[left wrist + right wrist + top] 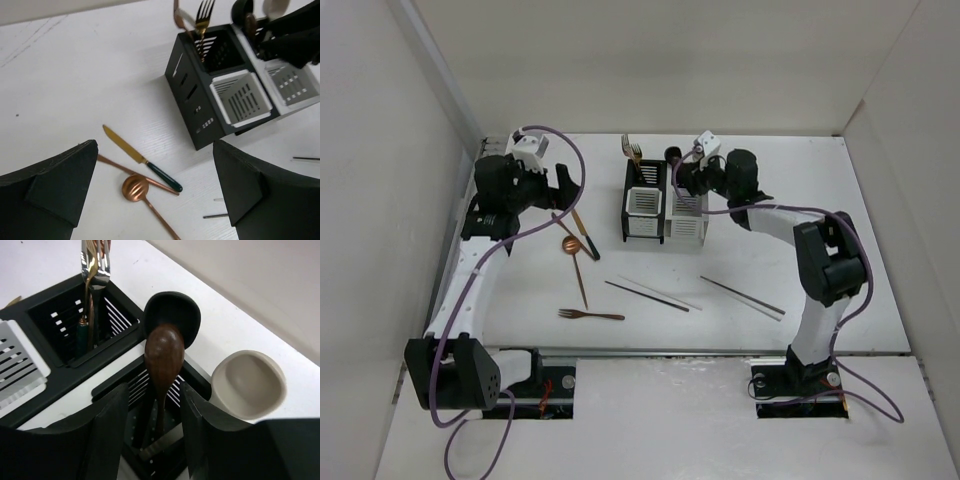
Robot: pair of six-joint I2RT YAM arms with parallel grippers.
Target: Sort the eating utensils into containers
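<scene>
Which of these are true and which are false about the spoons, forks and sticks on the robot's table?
1. The brown spoon stands in the right caddy, between the right gripper's fingers. True.
2. One fork lies flat on the table. True.
3. The left gripper is holding the knife. False: its jaws are wide open above the knife, which lies on the table.
4. The chopsticks are already standing in a caddy. False: they lie on the table in front of the caddies.
</scene>
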